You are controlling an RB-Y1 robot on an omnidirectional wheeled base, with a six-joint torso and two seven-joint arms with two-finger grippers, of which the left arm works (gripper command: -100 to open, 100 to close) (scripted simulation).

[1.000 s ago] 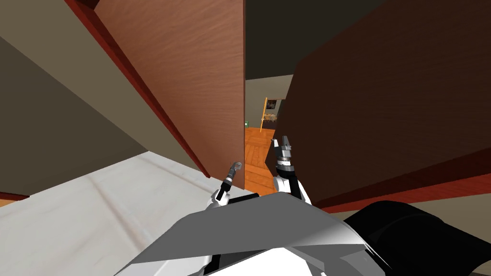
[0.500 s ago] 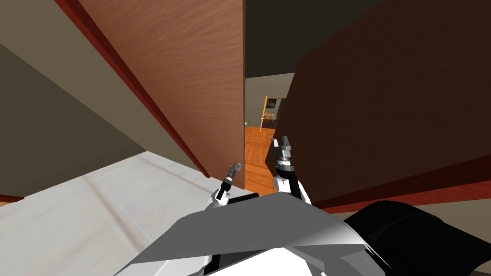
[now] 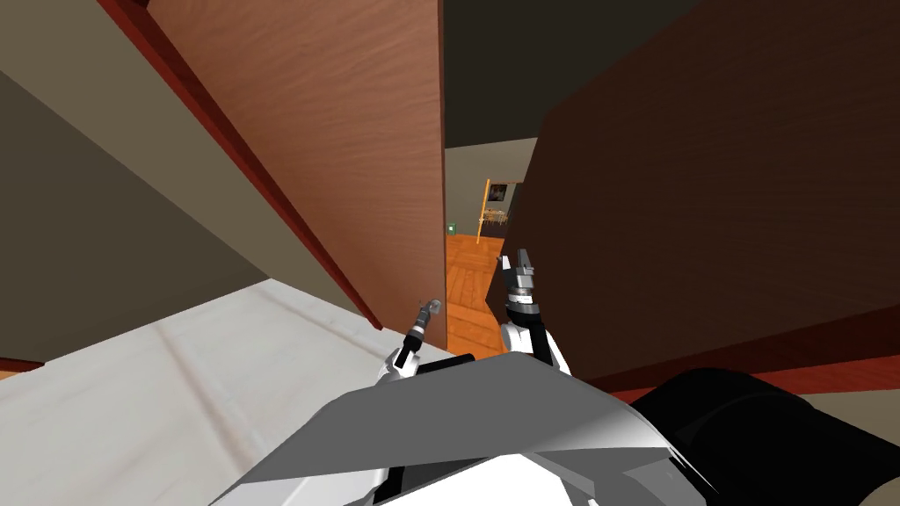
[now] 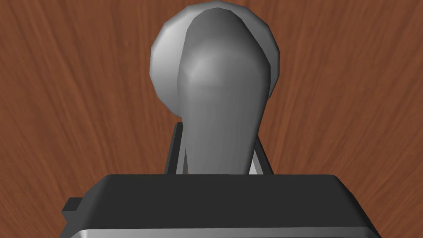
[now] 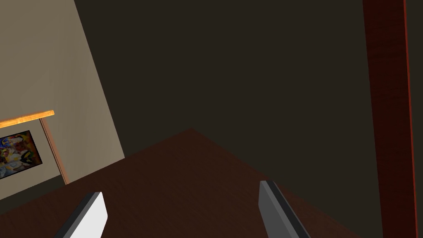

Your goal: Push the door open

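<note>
At the free edge of the reddish-brown wooden door [image 3: 352, 132], low down, sits its one grey handle [image 4: 219, 82], a lever on a round grey plate, and the left gripper [image 4: 217, 151] is on it. Counted: one lit door with one handle, one darker brown wooden panel [image 3: 703, 176] facing it across the gap, two grippers, and one framed picture [image 5: 16, 153] on the beige wall [image 3: 475, 180] beyond the door. The door stands partly open; past its edge a strip of orange wooden floor [image 3: 470, 281] shows, with a thin orange post [image 3: 482, 211] just beside the picture. A dark red frame [image 3: 246, 167] runs along the door's hinge side, and white floor [image 3: 176, 386] lies on the near side of the door. The dark panel closes off the side of the gap opposite the door. The left gripper's fingers [image 4: 175, 148] are drawn in tight against both sides of the handle's neck, clamping it, with the door's wood grain right behind. The right gripper [image 3: 522, 262] is raised in the gap, apart from the door and just beside the dark panel; its fingers [image 5: 93, 217] stand spread wide and hold nothing.
</note>
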